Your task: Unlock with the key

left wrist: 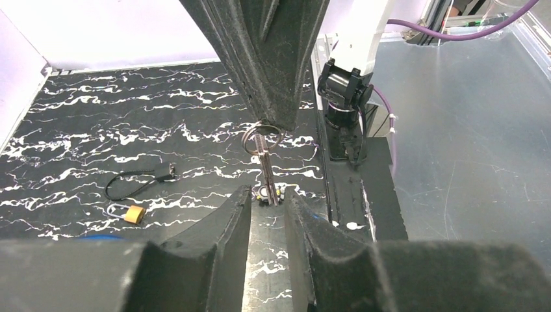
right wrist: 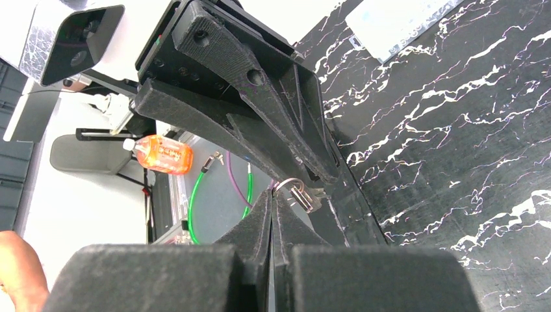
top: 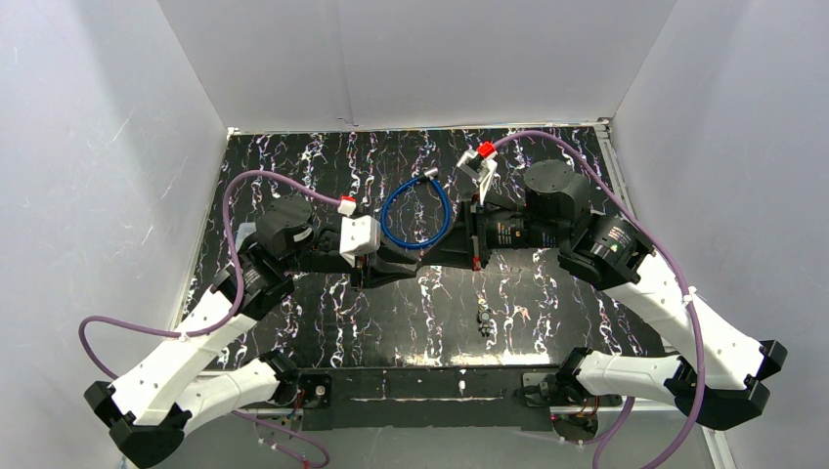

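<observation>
Handover geometry is the whole story here imo. Left gripper (left wrist: 268,195) comes in from the left with its fingers a little spread, and the lower end of the key (left wrist: 266,170) sits right in that gap. Can't tell if either finger actually touches it. Key hangs off the key ring (left wrist: 260,135), long axis running from the ring straight down into the gap, up in the air over the middle of the counter (left wrist: 97,130). Right gripper (right wrist: 273,198) comes in from the right, fingers pressed together, pinching the ring. So the left one is nearest the blade, and I'd guess it only needs to close. Padlock (left wrist: 132,213) lies flat on the counter beside a black cord (left wrist: 130,182), well apart from the key, farther back and a bit right of where the arms meet as far as I can tell. Surface is black marbled stuff, with decent room around the lock.
</observation>
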`<act>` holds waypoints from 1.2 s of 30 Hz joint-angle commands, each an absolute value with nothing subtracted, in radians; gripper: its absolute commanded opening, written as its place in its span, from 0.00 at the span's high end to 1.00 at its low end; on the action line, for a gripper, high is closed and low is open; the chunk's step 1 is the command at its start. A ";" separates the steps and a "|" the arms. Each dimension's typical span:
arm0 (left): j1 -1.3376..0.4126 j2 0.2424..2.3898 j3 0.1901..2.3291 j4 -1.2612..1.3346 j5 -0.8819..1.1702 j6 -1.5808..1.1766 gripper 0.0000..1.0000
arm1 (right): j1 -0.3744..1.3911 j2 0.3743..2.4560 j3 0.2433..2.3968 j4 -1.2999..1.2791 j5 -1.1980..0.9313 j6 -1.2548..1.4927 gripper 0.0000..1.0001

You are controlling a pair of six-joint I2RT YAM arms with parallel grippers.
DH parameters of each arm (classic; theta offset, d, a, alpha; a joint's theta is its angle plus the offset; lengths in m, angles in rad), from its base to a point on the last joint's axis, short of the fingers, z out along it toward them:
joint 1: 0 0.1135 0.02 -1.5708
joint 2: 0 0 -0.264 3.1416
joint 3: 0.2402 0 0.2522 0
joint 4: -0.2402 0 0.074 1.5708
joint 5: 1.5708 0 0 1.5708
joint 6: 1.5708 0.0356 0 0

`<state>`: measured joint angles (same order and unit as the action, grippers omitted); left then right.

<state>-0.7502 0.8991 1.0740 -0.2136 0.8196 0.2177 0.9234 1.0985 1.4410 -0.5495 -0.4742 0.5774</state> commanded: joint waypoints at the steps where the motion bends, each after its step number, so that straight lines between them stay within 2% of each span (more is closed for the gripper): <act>1: -0.758 0.900 1.073 -0.193 0.813 0.228 0.76 | 0.925 1.086 1.458 -0.508 -0.491 0.581 0.99; 5: -0.758 0.911 1.071 -0.193 0.819 0.229 0.64 | 0.925 1.088 1.463 -0.504 -0.501 0.582 0.99; 9: -0.758 0.922 1.067 -0.183 0.842 0.228 0.63 | 0.925 1.086 1.462 -0.497 -0.509 0.581 0.99; 12: -0.758 0.927 1.066 -0.175 0.851 0.227 0.71 | 0.925 1.079 1.452 -0.493 -0.510 0.580 0.99; 19: -0.758 0.917 1.082 -0.219 0.865 0.248 0.99 | 0.925 1.050 1.411 -0.492 -0.487 0.578 0.99; 36: -0.758 0.891 1.136 -0.316 0.899 0.250 1.00 | 0.925 1.054 1.392 -0.538 -0.437 0.549 0.99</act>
